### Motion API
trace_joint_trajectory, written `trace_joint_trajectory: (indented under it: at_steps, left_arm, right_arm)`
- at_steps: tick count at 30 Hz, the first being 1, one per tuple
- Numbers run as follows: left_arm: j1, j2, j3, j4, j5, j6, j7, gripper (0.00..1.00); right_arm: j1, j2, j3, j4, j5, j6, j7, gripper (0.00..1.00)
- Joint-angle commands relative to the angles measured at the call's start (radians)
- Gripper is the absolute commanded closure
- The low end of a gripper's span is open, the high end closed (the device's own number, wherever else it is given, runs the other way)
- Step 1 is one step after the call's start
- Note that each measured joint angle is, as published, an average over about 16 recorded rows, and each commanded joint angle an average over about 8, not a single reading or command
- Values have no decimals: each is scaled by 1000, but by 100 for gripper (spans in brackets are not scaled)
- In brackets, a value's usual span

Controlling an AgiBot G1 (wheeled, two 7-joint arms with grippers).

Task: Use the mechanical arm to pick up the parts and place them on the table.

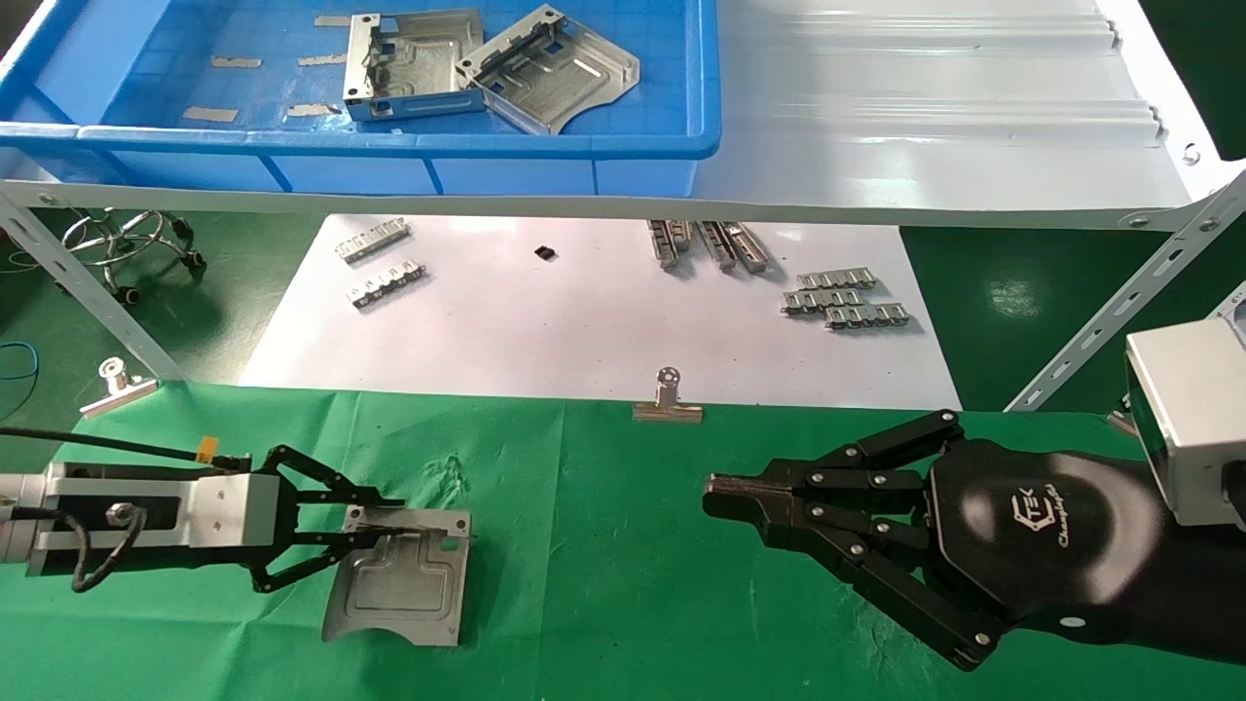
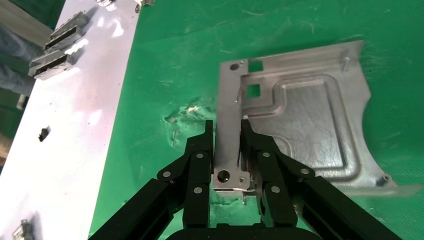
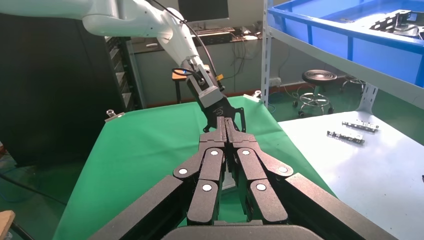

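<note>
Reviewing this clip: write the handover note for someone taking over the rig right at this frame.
Left gripper: jaws shut on the raised edge of one sheet-metal plate, which lies on the green cloth table; not yet released.
Right gripper: jaws shut, empty, poised above the cloth on the right.
Done: one plate brought to the table.
Left: open the left jaws, then fetch the two plates in the blue bin on the shelf.

Head camera: high, facing forward-down over table (image 1: 604,545) and bin (image 1: 409,156). Left wrist camera: close, looking down its fingers at the part (image 2: 300,125). Right wrist camera: low, facing across the table; all share the green cloth.
</note>
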Motion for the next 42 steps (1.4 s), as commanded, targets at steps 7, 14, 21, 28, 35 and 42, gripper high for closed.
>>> trace_joint_trajectory:
  at_steps: [7,14,21,28,35,42]
  left_arm:
    - [-10,15,0,39,1,1,28,0]
    - [-21,9,-11,54,-18,30,21,0]
    - [1,-41,-40,-64,-106,71,-113,0]
    - [64,-115,-65,-258,-221,72,-273,0]
    - [109,-126,-134,-340,-221,64,-365,0]
    - [169,-147,-210,-451,-230,50,-466,0]
  right_arm:
    - [0,0,0,0,0,0,0,100]
    - [0,0,0,0,0,0,0,100]
    - [0,0,0,0,0,0,0,34]
    - [0,0,0,0,0,0,0,0]
    - [0,0,0,0,0,0,0,0]
    - [0,0,0,0,0,0,0,0]
